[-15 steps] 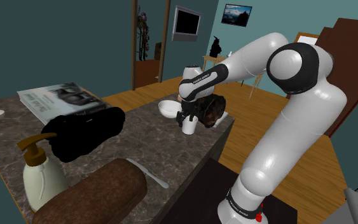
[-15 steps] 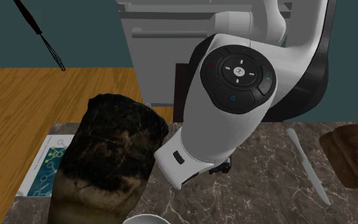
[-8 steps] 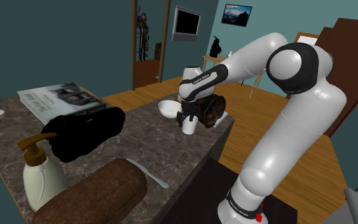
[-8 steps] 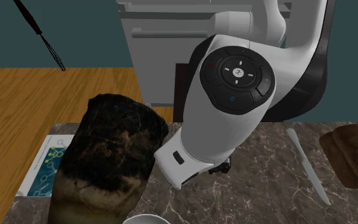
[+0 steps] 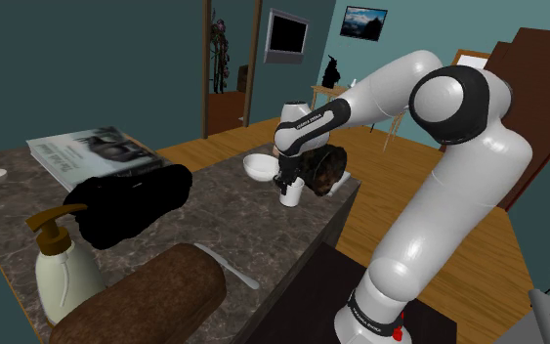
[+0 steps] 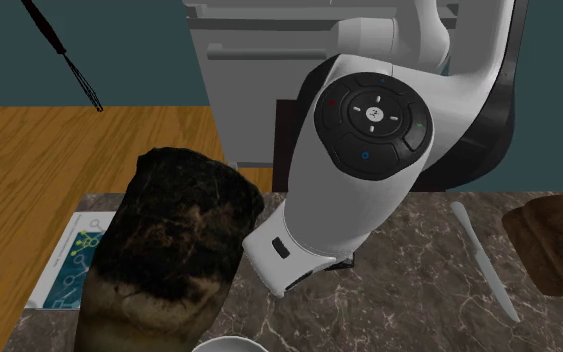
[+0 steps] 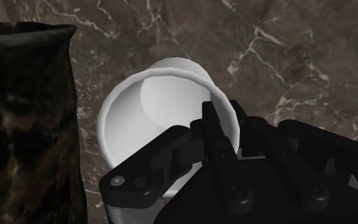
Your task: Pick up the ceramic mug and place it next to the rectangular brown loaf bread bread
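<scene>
On dark marble counter [image 5: 263, 227], tool [image 7: 229, 118] pinches white mug [image 7: 144, 108] rim beside dark loaf [image 7: 25, 127]; teal walls [image 5: 87, 59], wood floor [image 6: 69, 150]

The mug [image 7: 147, 113] is plain white and smooth, upright with its mouth open. It sits at the far end of the marble counter [image 5: 263, 235], just beside a dark loaf [image 7: 25, 127]. Its wall is clasped by the gripper [image 7: 227, 121] - one finger inside the rim, one outside. Whether its base touches the counter cannot be told. The brown loaf [image 5: 150, 293] - long, blocky, rough-crusted - lies flat at the counter's near end, well apart from the mug.
</scene>
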